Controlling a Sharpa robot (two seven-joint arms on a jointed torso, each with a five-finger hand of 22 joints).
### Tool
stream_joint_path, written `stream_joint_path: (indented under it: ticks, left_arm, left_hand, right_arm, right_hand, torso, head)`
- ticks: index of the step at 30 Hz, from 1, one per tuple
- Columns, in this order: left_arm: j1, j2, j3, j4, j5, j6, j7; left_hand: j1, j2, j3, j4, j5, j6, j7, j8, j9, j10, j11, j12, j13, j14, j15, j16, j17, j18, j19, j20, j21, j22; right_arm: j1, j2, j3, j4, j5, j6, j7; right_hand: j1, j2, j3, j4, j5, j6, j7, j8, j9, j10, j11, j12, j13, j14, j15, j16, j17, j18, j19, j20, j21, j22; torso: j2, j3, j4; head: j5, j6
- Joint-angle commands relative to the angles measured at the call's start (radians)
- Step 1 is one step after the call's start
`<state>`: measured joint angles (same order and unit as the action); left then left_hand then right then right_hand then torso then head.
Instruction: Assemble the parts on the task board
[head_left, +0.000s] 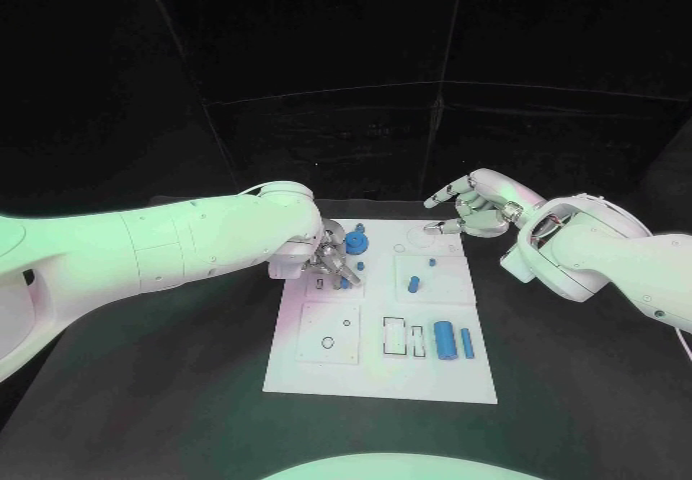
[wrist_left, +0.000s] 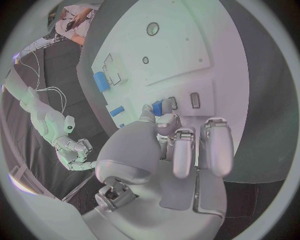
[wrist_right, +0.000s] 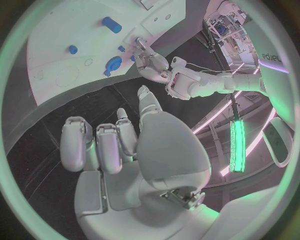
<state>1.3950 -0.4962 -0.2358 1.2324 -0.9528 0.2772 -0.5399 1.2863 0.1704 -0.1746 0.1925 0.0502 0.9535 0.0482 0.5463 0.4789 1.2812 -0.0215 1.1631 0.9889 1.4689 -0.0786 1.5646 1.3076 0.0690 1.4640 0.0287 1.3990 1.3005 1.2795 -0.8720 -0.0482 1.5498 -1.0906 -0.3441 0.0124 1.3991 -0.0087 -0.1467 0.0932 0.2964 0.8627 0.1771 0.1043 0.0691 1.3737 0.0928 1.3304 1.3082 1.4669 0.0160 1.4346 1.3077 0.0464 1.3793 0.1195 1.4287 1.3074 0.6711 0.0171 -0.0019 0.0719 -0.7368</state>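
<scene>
Board (head_left: 325, 375): left hand (head_left: 329, 262) closing on blue part (wrist_left: 157, 106) at far-left corner; tilt risking a jam. Right hand (head_left: 469, 205) hovering, spread.

Scene was dim overall, dark backdrop and black counter (head_left: 173, 400) swallowing detail. The task board (head_left: 382, 340) was the brightest thing, near blown out, so its markings read faint. A green tint lay on the left arm (head_left: 144, 250). Wrist views were fisheye circles (straight board edges bent hard near the rim). A bright green strip light (wrist_right: 237, 145) glared in the right wrist view; near fingers (wrist_left: 215, 145) looked soft.
</scene>
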Motion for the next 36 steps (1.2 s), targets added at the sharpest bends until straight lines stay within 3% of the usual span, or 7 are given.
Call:
stream_joint_path:
  ticks: [1, 6, 11, 13, 19, 21, 36]
  left_arm:
    - [0.001, 0.001, 0.0, -0.001, 0.01, 0.0, -0.004]
    - [0.0, 0.0, 0.0, 0.001, 0.029, -0.017, 0.0]
    - [0.0, -0.009, 0.0, 0.009, 0.064, -0.028, 0.003]
    - [0.0, -0.016, 0.0, 0.016, 0.079, -0.033, 0.004]
    - [0.0, -0.051, 0.0, 0.053, 0.115, -0.103, 0.012]
    - [0.0, -0.066, 0.0, 0.072, 0.121, -0.151, 0.015]
    - [-0.01, -0.127, -0.001, 0.169, 0.039, -0.318, 0.025]
  left_hand:
    - [0.038, 0.013, 0.038, -0.025, 0.002, -0.013, -0.002, 0.005, 0.003, 0.002, -0.004, 0.0, -0.002, 0.102, -0.009, 0.006, 0.263, -0.014, 0.019, -0.008, 0.003, -0.003]
    - [0.087, 0.026, 0.138, -0.074, 0.019, -0.029, -0.003, -0.003, 0.007, -0.005, -0.006, -0.01, -0.008, 0.102, -0.012, 0.006, 0.263, -0.012, 0.016, -0.012, -0.001, -0.007]
    - [0.078, -0.004, 0.283, -0.107, 0.03, -0.033, -0.001, -0.004, 0.016, -0.011, -0.008, -0.032, -0.033, 0.102, -0.011, 0.006, 0.263, -0.012, 0.015, -0.012, -0.002, -0.005]
    - [0.064, -0.025, 0.362, -0.12, 0.037, -0.032, -0.002, 0.002, 0.024, -0.017, -0.009, -0.051, -0.06, 0.102, -0.012, 0.006, 0.263, -0.012, 0.016, -0.012, -0.001, -0.002]
    - [-0.091, -0.151, 0.707, -0.14, 0.03, -0.037, 0.0, 0.044, 0.074, -0.004, -0.01, -0.064, -0.098, 0.102, -0.011, 0.006, 0.263, -0.012, 0.017, -0.012, -0.004, 0.001]
    - [-0.116, -0.159, 0.775, -0.149, 0.032, -0.036, -0.004, 0.057, 0.087, -0.002, -0.012, -0.063, -0.102, 0.102, -0.013, 0.006, 0.263, -0.013, 0.018, -0.011, -0.003, 0.004]
    - [-0.162, -0.187, 0.871, -0.173, 0.028, -0.038, -0.007, 0.076, 0.109, 0.007, -0.011, -0.052, -0.103, 0.102, -0.015, 0.006, 0.263, -0.016, 0.024, -0.013, 0.005, 0.02]
  right_arm:
    - [0.002, 0.002, 0.001, -0.001, 0.002, 0.012, -0.003]
    - [0.002, 0.004, 0.001, -0.004, 0.002, 0.018, -0.006]
    - [0.002, 0.005, 0.001, -0.006, 0.002, 0.023, -0.01]
    - [0.002, 0.006, 0.001, -0.007, 0.001, 0.025, -0.011]
    - [0.002, 0.006, 0.001, -0.009, -0.001, 0.029, -0.014]
    - [0.002, 0.006, 0.001, -0.01, -0.002, 0.031, -0.016]
    - [0.002, 0.002, 0.0, -0.013, -0.003, 0.036, -0.021]
  right_hand:
    - [-0.002, 0.009, -0.006, -0.001, 0.005, 0.006, -0.001, 0.004, -0.002, 0.001, -0.006, -0.004, 0.004, 0.052, -0.005, -0.004, 0.024, 0.018, -0.006, 0.002, -0.004, -0.001]
    - [0.001, 0.011, -0.007, -0.001, 0.009, 0.006, -0.002, 0.005, -0.002, 0.001, -0.006, -0.004, 0.004, 0.052, -0.006, -0.005, 0.024, 0.018, -0.007, 0.002, -0.005, -0.001]
    - [0.002, 0.012, -0.008, -0.001, 0.013, 0.007, -0.002, 0.005, -0.001, 0.001, -0.006, -0.004, 0.004, 0.052, -0.006, -0.005, 0.024, 0.018, -0.007, 0.002, -0.005, -0.002]
    - [0.003, 0.012, -0.008, -0.001, 0.014, 0.007, -0.002, 0.005, -0.001, 0.001, -0.006, -0.004, 0.004, 0.052, -0.006, -0.005, 0.024, 0.018, -0.007, 0.002, -0.005, -0.002]
    - [0.003, 0.012, -0.008, -0.002, 0.015, 0.007, -0.002, 0.006, -0.001, 0.001, -0.006, -0.004, 0.004, 0.052, -0.006, -0.005, 0.023, 0.018, -0.007, 0.002, -0.005, -0.002]
    - [0.004, 0.012, -0.009, -0.002, 0.016, 0.007, -0.002, 0.006, -0.001, 0.001, -0.006, -0.004, 0.004, 0.052, -0.006, -0.006, 0.022, 0.018, -0.008, 0.002, -0.006, -0.003]
    - [0.007, 0.013, -0.009, -0.003, 0.017, 0.008, -0.002, 0.006, -0.001, 0.002, -0.007, -0.003, 0.005, 0.052, -0.006, -0.006, 0.022, 0.019, -0.009, 0.001, -0.007, -0.005]
  torso:
    - [0.0, -0.0001, 0.0001]
    - [0.0, -0.0003, 0.0003]
    - [-0.001, -0.0001, 0.0012]
    - [0.0, 0.0, 0.0017]
    - [-0.002, 0.0012, 0.0043]
    - [-0.001, 0.0, 0.0029]
    - [-0.002, 0.0019, 0.0087]
  head:
    - [0.0, -0.002]
    - [0.0, -0.004]
    - [0.0, -0.004]
    - [0.001, -0.004]
    - [-0.001, -0.005]
    - [-0.004, -0.003]
    - [0.0, -0.01]
